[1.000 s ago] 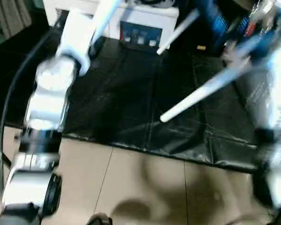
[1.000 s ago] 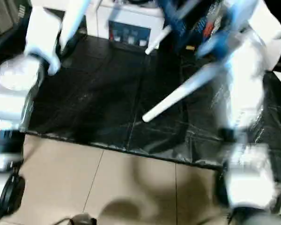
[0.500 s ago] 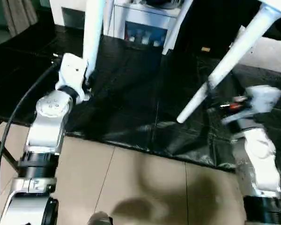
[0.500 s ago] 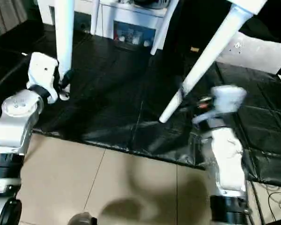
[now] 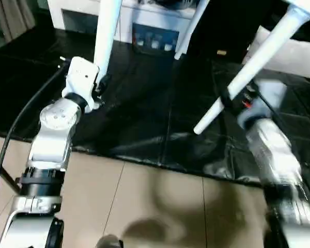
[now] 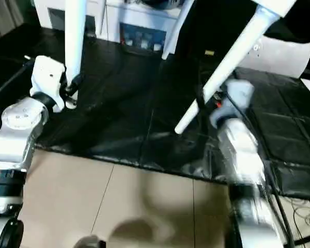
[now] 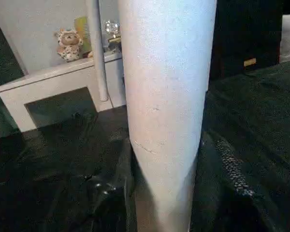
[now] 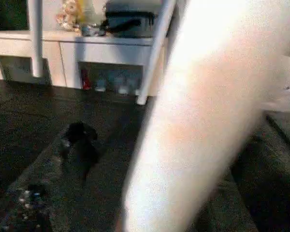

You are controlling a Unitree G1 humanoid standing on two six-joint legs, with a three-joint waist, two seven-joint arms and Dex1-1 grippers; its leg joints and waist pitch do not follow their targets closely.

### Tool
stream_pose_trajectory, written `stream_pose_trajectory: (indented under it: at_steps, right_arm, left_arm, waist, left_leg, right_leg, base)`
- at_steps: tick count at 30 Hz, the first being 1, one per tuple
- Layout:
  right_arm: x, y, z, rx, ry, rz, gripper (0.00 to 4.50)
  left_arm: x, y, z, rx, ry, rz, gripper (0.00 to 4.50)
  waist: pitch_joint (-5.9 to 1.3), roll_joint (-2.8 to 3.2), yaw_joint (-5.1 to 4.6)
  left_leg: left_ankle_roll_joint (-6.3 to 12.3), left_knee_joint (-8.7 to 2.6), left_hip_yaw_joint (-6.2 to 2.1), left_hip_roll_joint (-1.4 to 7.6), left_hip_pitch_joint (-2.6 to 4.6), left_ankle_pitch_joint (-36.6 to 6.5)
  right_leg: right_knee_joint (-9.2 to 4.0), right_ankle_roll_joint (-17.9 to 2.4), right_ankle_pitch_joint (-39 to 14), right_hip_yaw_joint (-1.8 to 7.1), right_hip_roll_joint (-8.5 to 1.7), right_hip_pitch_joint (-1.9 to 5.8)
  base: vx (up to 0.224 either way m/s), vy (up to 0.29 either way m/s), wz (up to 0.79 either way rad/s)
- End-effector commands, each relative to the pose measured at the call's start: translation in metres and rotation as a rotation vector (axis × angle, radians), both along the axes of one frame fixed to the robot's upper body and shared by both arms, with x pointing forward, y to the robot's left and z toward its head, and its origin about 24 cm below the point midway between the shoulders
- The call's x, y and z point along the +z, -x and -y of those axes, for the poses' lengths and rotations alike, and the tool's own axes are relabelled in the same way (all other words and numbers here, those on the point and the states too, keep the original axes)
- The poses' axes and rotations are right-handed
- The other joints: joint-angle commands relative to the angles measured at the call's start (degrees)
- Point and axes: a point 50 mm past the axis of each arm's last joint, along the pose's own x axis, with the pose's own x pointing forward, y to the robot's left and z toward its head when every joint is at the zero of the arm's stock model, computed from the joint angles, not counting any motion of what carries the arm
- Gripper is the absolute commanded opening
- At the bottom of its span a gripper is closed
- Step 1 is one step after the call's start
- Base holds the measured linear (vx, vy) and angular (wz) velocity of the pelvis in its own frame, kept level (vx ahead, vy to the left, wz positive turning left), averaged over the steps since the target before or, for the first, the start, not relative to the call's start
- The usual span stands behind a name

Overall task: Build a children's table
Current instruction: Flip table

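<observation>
Black plastic sheeting (image 5: 144, 113) covers the floor before a white cabinet (image 5: 160, 20). Left tool (image 5: 99, 87) clasps one long tapered white tube leg (image 5: 107, 28), held upright. Right tool (image 5: 228, 98) grips another white tube leg (image 5: 248, 72), slanting above the sheeting.

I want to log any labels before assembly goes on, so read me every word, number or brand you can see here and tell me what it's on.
No text can be read.
Small tan tag on the black mat: too small to read.
Red mark at the right gripper on the slanted leg: blurred, unreadable.
Items in the white cabinet: no readable text.
Upright leg at the left gripper: plain white.
</observation>
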Motion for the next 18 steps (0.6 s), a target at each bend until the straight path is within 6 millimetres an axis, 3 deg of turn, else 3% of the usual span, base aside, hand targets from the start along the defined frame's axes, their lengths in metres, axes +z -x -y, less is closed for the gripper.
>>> stream_pose_trajectory:
  at_steps: [1, 4, 5, 8, 9, 10, 12, 14, 15, 17, 18]
  right_arm:
    - [-0.004, -0.003, 0.004, 0.041, -0.042, -0.023, 4.5]
    - [-0.003, -0.002, -0.003, 0.173, -0.029, -0.013, 4.5]
    - [-0.002, 0.003, -0.006, 0.26, -0.009, 0.014, 4.5]
    - [-0.001, 0.01, -0.007, 0.356, -0.002, 0.036, 4.5]
    - [0.001, 0.018, -0.009, 0.428, -0.005, 0.058, 4.5]
    - [0.001, 0.018, -0.009, 0.428, -0.005, 0.058, 4.5]
    - [0.004, 0.033, -0.012, 0.509, -0.005, 0.086, 4.5]
    - [0.005, 0.036, -0.013, 0.523, -0.005, 0.089, 4.5]
    - [0.005, 0.042, -0.016, 0.551, 0.001, 0.093, 4.5]
    - [0.003, 0.053, -0.022, 0.602, 0.026, 0.091, 4.5]
    - [0.001, 0.059, -0.026, 0.621, 0.025, 0.087, 4.5]
  left_arm:
    - [-0.002, 0.001, 0.021, -0.103, -0.04, 0.003, 1.5]
    - [-0.009, 0.004, 0.025, -0.13, -0.035, -0.013, 1.5]
    - [-0.015, 0.006, 0.026, -0.136, -0.034, -0.03, 1.5]
    - [-0.023, 0.008, 0.028, -0.141, -0.029, -0.051, 1.5]
    - [-0.027, 0.009, 0.029, -0.144, -0.032, -0.06, 1.5]
    - [-0.027, 0.009, 0.029, -0.144, -0.032, -0.06, 1.5]
    - [-0.032, 0.01, 0.029, -0.143, -0.03, -0.069, 1.5]
    - [-0.033, 0.01, 0.029, -0.143, -0.029, -0.07, 1.5]
    - [-0.034, 0.01, 0.029, -0.144, -0.032, -0.074, 1.5]
    - [-0.037, 0.01, 0.029, -0.145, -0.033, -0.08, 1.5]
    - [-0.04, 0.01, 0.027, -0.142, -0.046, -0.09, 1.5]
  waist:
    - [-4.55, 1.33, -0.46]
    - [-4.72, 1.08, -0.23]
    - [-4.79, 0.67, -0.13]
    - [-4.79, 0.77, 0.17]
    - [-4.7, 1.2, 0.15]
    - [-4.65, 1.03, 0.21]
    - [-4.55, 1.55, 0.38]
    - [-4.56, 1.26, 0.63]
    - [-4.54, 1.75, 0.74]
    - [-4.35, 1.56, 1.02]
    - [-4.35, 1.95, 1.02]
  left_leg:
    - [-4.4, -4.97, -1.2, 3.08, 2.18, -17.5]
    - [-2.98, -4.68, -1.01, 3.1, 1.84, -13.31]
    - [-2.27, -4.55, -0.92, 3.11, 1.7, -11.59]
    - [-0.69, -4.41, -0.86, 3.19, 1.81, -9.91]
    - [-0.67, -4.45, -0.91, 3.18, 1.81, -10.31]
    - [-0.42, -4.5, -0.87, 3.24, 1.91, -10.82]
    - [-0.77, -4.68, -1.02, 3.36, 2.14, -12.54]
    - [-1.25, -4.92, -1.23, 3.46, 2.06, -13.72]
    - [-1.89, -4.99, -1.27, 3.46, 2.22, -15.08]
    - [-2.73, -5.2, -1.34, 3.58, 2.39, -17.2]
    - [-3.13, -5.38, -1.54, 3.61, 2.28, -18.01]
  right_leg:
    - [-3.94, -9.27, -9.04, 2.58, -3.69, 2.01]
    - [-3.29, -10.45, -3.44, 2.54, -3.56, 2.5]
    - [-3.16, -10.76, -1.64, 2.52, -3.6, 2.74]
    - [-3.13, -11.32, -0.64, 2.55, -3.7, 2.87]
    - [-3.2, -11.37, -1.27, 2.56, -3.67, 2.8]
    - [-3.47, -11.19, -1.81, 2.59, -3.6, 2.87]
    - [-3.74, -10.83, -4.0, 2.6, -3.54, 2.65]
    - [-3.81, -10.35, -5.44, 2.58, -3.67, 2.79]
    - [-3.95, -10.31, -7.18, 2.55, -3.76, 2.48]
    - [-4.39, -9.44, -9.21, 2.61, -3.73, 2.27]
    - [-4.46, -9.17, -9.34, 2.59, -3.69, 2.35]
  base:
    - [0.0, 0.0, 0.0]
    - [0.0, 0.0, 0.0]
    - [0.0, 0.0, 0.0]
    - [0.0, 0.0, 0.0]
    - [0.0, 0.0, 0.0]
    - [0.0, 0.0, 0.0]
    - [0.0, 0.0, 0.0]
    - [0.0, 0.0, 0.0]
    - [0.0, 0.0, 0.0]
    - [0.0, 0.0, 0.0]
    - [0.0, 0.0, 0.0]
